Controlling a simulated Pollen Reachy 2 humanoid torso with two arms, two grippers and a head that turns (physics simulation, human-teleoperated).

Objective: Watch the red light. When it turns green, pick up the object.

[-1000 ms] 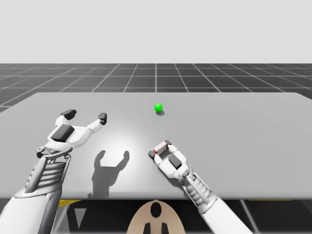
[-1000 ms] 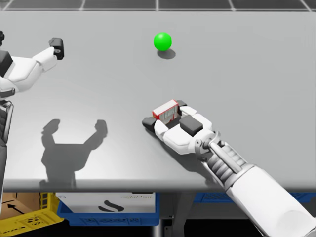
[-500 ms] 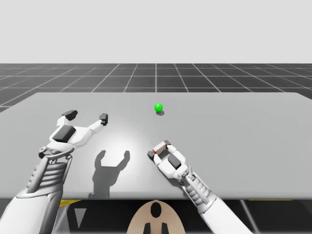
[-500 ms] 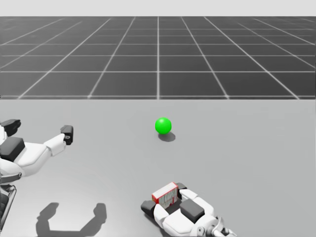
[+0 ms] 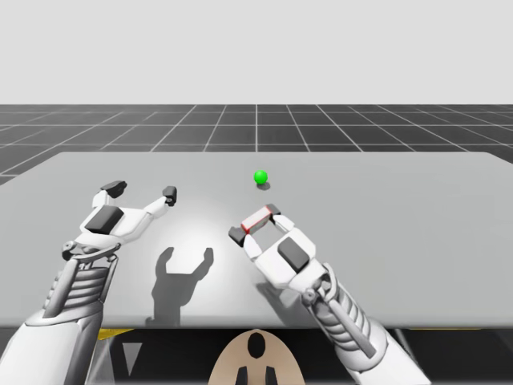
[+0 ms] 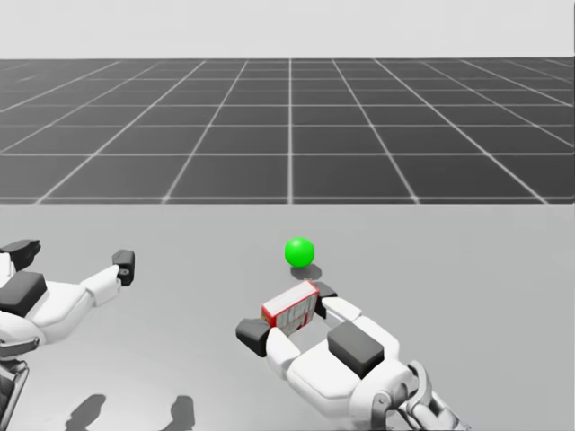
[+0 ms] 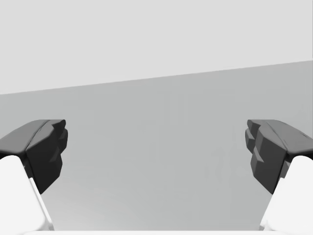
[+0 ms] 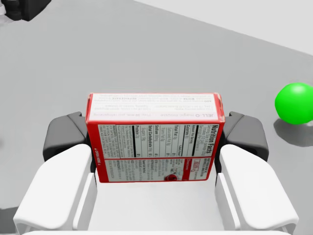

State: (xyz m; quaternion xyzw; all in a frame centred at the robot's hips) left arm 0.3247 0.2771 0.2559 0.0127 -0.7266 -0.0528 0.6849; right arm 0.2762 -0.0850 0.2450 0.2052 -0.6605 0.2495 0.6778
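The light is a green ball resting on the grey table. A small red and white box hangs above the table, and my right gripper is shut on it, one dark pad pressing each end. The ball lies beyond the box and slightly to its right. At the table's left, my left gripper hovers open with nothing between its fingers.
The left arm's shadow falls on the table between the two arms. A dark grid floor stretches beyond the table's far edge.
My right gripper has risen off the table with the box in it, moving up and slightly forward. My head has turned upward. The left arm has stayed in place.
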